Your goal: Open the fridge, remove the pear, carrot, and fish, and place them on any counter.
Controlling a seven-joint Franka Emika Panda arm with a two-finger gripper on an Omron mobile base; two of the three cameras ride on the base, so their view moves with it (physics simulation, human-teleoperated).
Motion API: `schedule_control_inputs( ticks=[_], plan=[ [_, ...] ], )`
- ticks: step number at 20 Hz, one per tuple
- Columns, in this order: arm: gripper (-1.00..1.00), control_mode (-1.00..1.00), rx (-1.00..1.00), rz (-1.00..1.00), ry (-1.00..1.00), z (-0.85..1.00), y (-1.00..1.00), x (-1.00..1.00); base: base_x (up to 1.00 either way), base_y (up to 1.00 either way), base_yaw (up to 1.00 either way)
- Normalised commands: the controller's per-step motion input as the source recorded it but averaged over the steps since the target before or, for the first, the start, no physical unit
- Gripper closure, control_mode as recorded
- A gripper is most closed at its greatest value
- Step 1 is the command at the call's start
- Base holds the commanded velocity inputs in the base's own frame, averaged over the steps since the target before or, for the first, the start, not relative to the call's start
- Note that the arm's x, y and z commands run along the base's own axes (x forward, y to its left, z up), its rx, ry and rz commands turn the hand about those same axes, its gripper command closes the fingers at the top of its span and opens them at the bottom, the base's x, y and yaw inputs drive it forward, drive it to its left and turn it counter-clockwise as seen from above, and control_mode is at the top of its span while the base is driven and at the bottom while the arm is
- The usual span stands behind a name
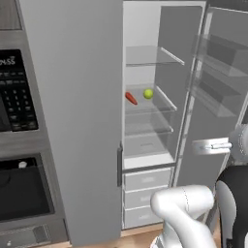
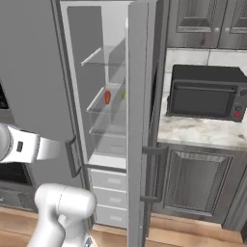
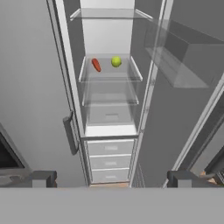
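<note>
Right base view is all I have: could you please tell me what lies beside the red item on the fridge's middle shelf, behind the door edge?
Observer: The hand view shows the pear, round and yellow-green, on that shelf beside the carrot, apart from it.
Operator: Thank you. Is the gripper open?
Observer: Yes. In the hand view the gripper faces the open fridge, fingertips wide apart, holding nothing.
</note>
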Motion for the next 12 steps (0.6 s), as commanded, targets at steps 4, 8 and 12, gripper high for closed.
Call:
schedule_control_inputs(
  ticks=[4, 8, 12],
  plan=[
    [-1.00, 1.00, 0.00, 0.00, 0.00, 0.00, 0.00, 0.00, 0.57, 0.01, -0.06],
    [-1.00, 1.00, 0.00, 0.00, 0.00, 0.00, 0.00, 0.00, 0.53, 0.00, -0.06],
    [-1.00, 1.00, 0.00, 0.00, 0.00, 0.00, 0.00, 0.00, 0.52, 0.00, -0.05]
  ],
)
